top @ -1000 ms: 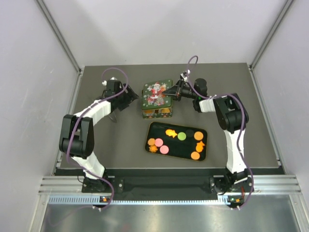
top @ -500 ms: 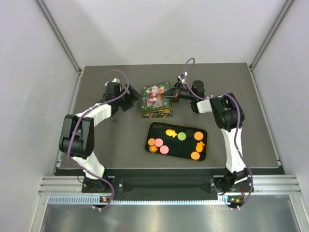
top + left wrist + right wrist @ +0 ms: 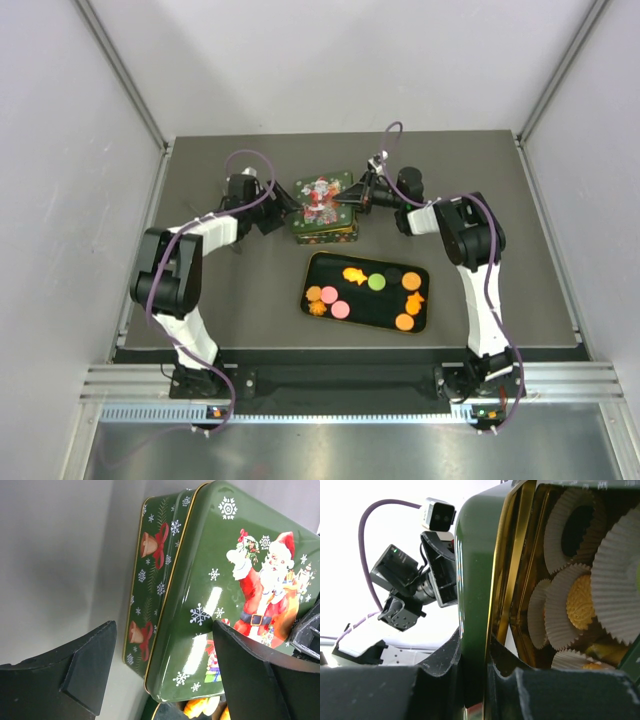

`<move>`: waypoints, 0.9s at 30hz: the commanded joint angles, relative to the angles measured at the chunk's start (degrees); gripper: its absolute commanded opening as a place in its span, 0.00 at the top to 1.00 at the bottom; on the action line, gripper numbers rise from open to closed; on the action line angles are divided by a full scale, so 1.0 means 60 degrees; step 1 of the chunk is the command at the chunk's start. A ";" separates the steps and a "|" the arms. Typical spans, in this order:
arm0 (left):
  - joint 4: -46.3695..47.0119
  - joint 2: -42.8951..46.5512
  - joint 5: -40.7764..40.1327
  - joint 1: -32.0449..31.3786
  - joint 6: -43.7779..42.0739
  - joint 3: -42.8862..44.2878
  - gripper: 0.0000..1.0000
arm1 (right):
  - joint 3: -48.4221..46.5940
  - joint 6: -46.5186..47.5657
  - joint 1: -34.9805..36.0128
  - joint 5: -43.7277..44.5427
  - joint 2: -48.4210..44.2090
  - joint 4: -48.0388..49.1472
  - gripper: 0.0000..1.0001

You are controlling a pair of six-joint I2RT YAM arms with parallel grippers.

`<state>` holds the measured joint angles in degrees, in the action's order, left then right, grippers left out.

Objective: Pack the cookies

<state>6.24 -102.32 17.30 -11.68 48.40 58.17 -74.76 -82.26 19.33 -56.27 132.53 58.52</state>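
Cookies (image 3: 340,309): lie spread on a black tray (image 3: 385,301) at lower centre of the top view. Show as orange discs, two pink ones, one green, and a few orange star-like shapes, all loose and apart from both arms.

Tin (image 3: 325,234): stands just above the tray in that view, on the grey table (image 3: 250,290). Carries its green Santa lid (image 3: 318,195) tilted, lifted at the right-hand side.

Right gripper (image 3: 352,195): pinches the lid's right edge. In the right wrist view, clamps (image 3: 472,655) tight on the lid's green and gold rim (image 3: 472,590), with no gap either side. To the right of that frame, reveals white crinkled paper cups (image 3: 615,595) inside the tin, one holding a pale yellow ridged disc (image 3: 581,602).

Left gripper (image 3: 275,205): sits at the tin's left side. In the left wrist view, spreads (image 3: 162,630) wide, gripping nothing, with one finger low left over bare table and the other low right in front of the lid (image 3: 235,590). Cannot tell whether that finger touches the lid.
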 commanded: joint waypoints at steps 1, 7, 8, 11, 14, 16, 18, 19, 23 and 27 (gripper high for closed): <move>0.0278 -0.0158 -0.0012 -0.0147 -0.0127 0.0295 0.18 | -0.0079 0.0262 -0.0014 -0.0070 0.0090 0.0383 0.91; -0.0014 -0.0304 -0.0188 -0.0250 -0.0274 0.0543 0.19 | 0.0228 0.0204 -0.0190 -0.0084 -0.0027 0.0573 0.84; -0.0131 -0.0334 -0.0188 -0.0265 -0.0318 0.0645 0.19 | 0.0316 0.0175 -0.0248 -0.0070 -0.0071 0.0617 0.83; -0.0321 -0.0421 -0.0261 -0.0309 -0.0376 0.0778 0.19 | 0.0550 0.0044 -0.0409 -0.0055 -0.0130 0.0880 0.80; -0.0512 -0.0539 -0.0305 -0.0353 -0.0464 0.0968 0.20 | 0.0813 -0.0279 -0.0570 -0.0055 -0.0174 0.1349 0.76; -0.0688 -0.0626 -0.0349 -0.0382 -0.0494 0.1114 0.20 | 0.0961 -0.0528 -0.0687 -0.0026 -0.0189 0.1743 0.72; -0.0863 -0.0700 -0.0378 -0.0411 -0.0567 0.1203 0.20 | 0.1151 -0.0703 -0.0834 0.0018 -0.0233 0.1935 0.69; -0.0937 -0.0729 -0.0393 -0.0426 -0.0582 0.1276 0.20 | 0.1210 -0.0719 -0.0892 0.0018 -0.0262 0.1979 0.68; -0.1435 -0.0890 -0.0510 -0.0441 -0.0801 0.1656 0.20 | 0.1590 -0.0792 -0.1185 0.0062 -0.0408 0.2126 0.66; -0.1874 -0.1007 -0.0583 -0.0455 -0.1021 0.2008 0.20 | 0.1913 -0.0778 -0.1464 0.0164 -0.0584 0.2141 0.64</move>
<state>-2.26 -107.42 15.29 -14.35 44.58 67.33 -64.34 -87.02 12.14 -55.57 132.51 65.67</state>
